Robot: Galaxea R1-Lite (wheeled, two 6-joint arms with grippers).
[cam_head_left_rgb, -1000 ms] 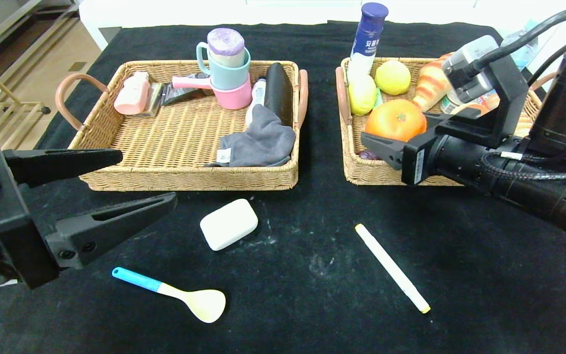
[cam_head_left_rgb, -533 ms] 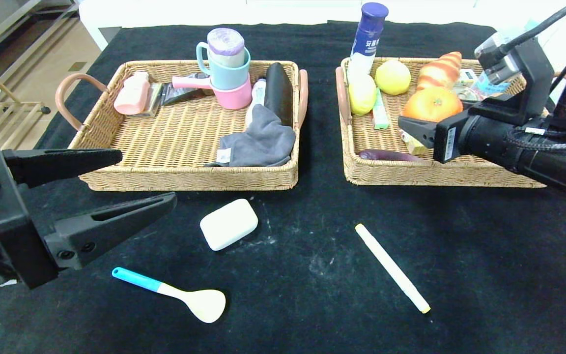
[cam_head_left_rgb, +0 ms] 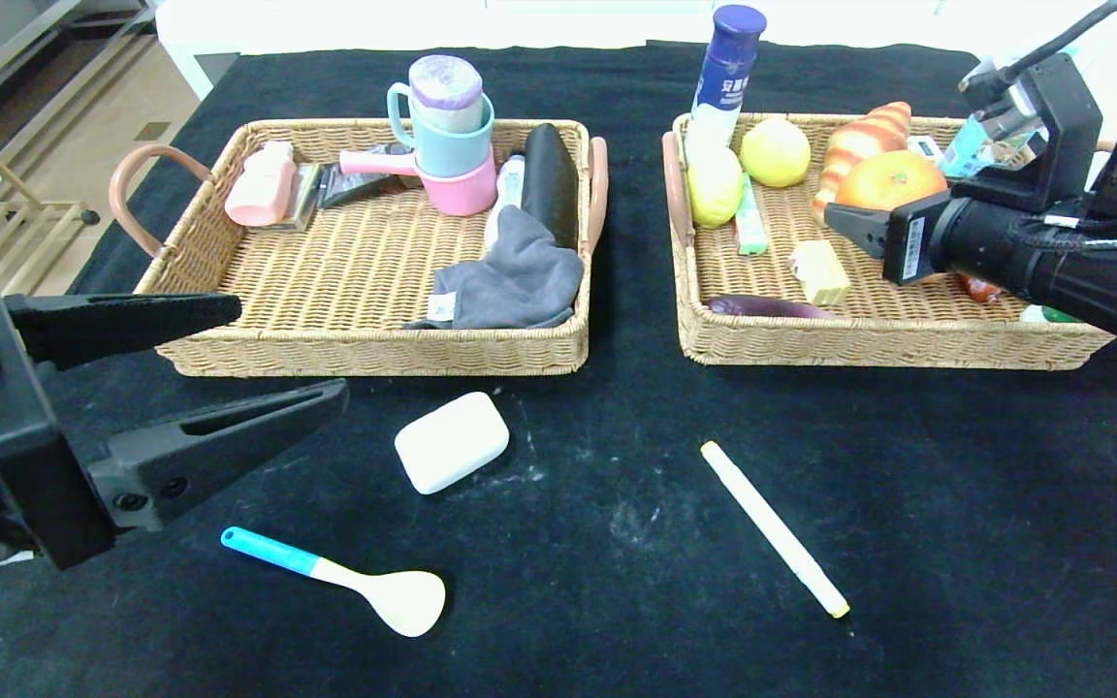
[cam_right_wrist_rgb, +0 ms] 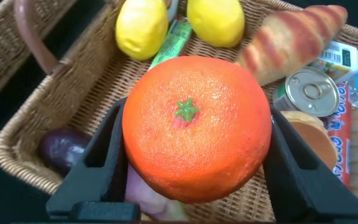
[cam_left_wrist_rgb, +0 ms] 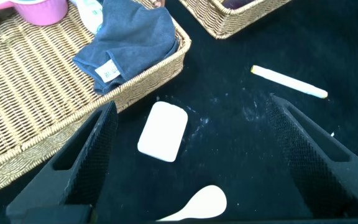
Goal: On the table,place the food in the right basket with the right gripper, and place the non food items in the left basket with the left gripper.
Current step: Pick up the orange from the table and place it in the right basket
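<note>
Currently, by view:
head: right gripper point(cam_head_left_rgb: 854, 228) holds orange point(cam_head_left_rgb: 888, 177) above right basket point(cam_head_left_rgb: 888, 341), among the other food.
left wrist: left gripper point(cam_left_wrist_rgb: 194, 155) spread wide, empty, over soap bar point(cam_left_wrist_rgb: 163, 130) just outside left basket point(cam_left_wrist_rgb: 148, 78).
right wrist: orange point(cam_right_wrist_rgb: 196, 127) clamped at its widest girth.
handling: looks round, firm, likely to roll; release low.

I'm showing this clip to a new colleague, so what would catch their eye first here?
Probably the big orange clamped in the right pincer over the right basket, which is crowded with lemons and a croissant. Next, the wide-open left pincer near the table's front left, by the white soap, spoon and pen.
</note>
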